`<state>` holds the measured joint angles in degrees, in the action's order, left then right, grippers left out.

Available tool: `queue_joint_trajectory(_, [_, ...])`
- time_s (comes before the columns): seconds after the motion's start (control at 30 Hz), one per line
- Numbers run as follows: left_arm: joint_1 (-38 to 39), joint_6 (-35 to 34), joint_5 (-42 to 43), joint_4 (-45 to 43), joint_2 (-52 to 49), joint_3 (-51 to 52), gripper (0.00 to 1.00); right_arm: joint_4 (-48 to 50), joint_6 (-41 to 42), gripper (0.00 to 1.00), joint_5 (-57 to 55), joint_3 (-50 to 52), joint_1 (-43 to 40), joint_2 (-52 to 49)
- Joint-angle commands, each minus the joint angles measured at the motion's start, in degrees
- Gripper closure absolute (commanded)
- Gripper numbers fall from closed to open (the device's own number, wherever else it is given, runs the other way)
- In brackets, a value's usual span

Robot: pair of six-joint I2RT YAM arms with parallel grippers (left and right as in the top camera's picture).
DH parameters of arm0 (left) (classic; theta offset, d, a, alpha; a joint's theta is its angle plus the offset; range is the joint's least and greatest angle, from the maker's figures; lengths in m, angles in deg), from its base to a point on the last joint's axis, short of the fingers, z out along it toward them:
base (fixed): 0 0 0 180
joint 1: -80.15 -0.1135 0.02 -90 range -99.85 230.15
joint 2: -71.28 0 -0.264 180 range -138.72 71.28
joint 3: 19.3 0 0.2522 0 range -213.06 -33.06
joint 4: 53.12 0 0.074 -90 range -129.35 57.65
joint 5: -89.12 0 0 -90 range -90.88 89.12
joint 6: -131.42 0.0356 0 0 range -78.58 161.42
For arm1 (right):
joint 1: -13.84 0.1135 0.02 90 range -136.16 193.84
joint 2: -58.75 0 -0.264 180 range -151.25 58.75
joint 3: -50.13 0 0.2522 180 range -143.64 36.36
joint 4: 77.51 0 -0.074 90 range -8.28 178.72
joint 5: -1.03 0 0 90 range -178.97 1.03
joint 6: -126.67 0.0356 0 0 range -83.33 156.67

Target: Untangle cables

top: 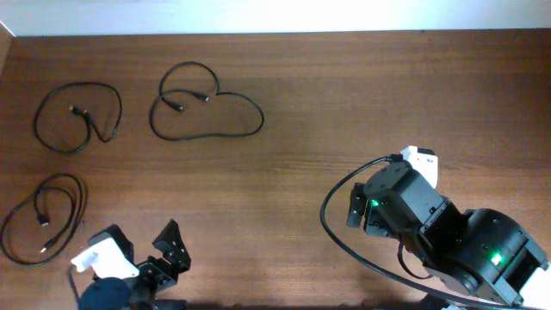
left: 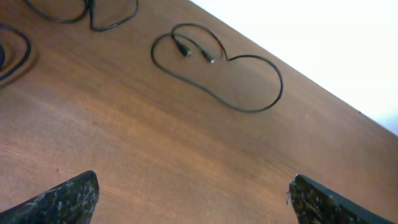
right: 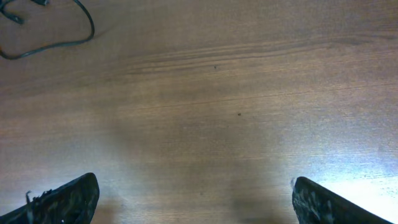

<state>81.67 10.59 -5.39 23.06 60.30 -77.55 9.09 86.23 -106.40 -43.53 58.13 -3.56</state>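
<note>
**Three cables lie apart, both grippers empty**

Overhead: the corner cable point(top: 73, 109) loops near the far-left corner of the tabletop point(top: 344, 103). The far-edge cable point(top: 178, 108) lies just to its right, and the left-edge cable point(top: 43, 221) sits nearer the front.

Left wrist: the left gripper point(left: 193, 186) is spread wide and holds nothing.

Right wrist: the right gripper point(right: 193, 190) is equally wide and empty.

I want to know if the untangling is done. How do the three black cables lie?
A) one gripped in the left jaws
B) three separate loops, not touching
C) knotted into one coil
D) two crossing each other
B: the upper-left cable, the middle cable and the lower-left cable each lie apart on the table.
</note>
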Motion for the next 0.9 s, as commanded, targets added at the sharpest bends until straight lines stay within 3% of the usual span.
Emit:
queue_joint_trajectory(0.0, [-0.2,0.9,-0.8,0.0,5.2,6.0,0.01,0.0,0.5,0.02,0.1,0.0,-0.1,0.0])
queue_joint_trajectory(0.3, [-0.1,0.9,-0.7,-8.5,10.6,17.3,0.01,0.0,0.5,0.01,0.1,0.0,-0.1,0.0])
queue_joint_trajectory(0.67, [-0.1,0.9,-3.8,-39.7,10.7,35.3,0.01,0.0,0.5,0.01,0.1,0.0,-0.1,0.0])
queue_joint_trajectory(0.87, [-0.1,3.4,-3.8,-45.5,10.7,38.2,0.01,0.0,0.5,0.02,0.1,0.0,-0.1,0.0])
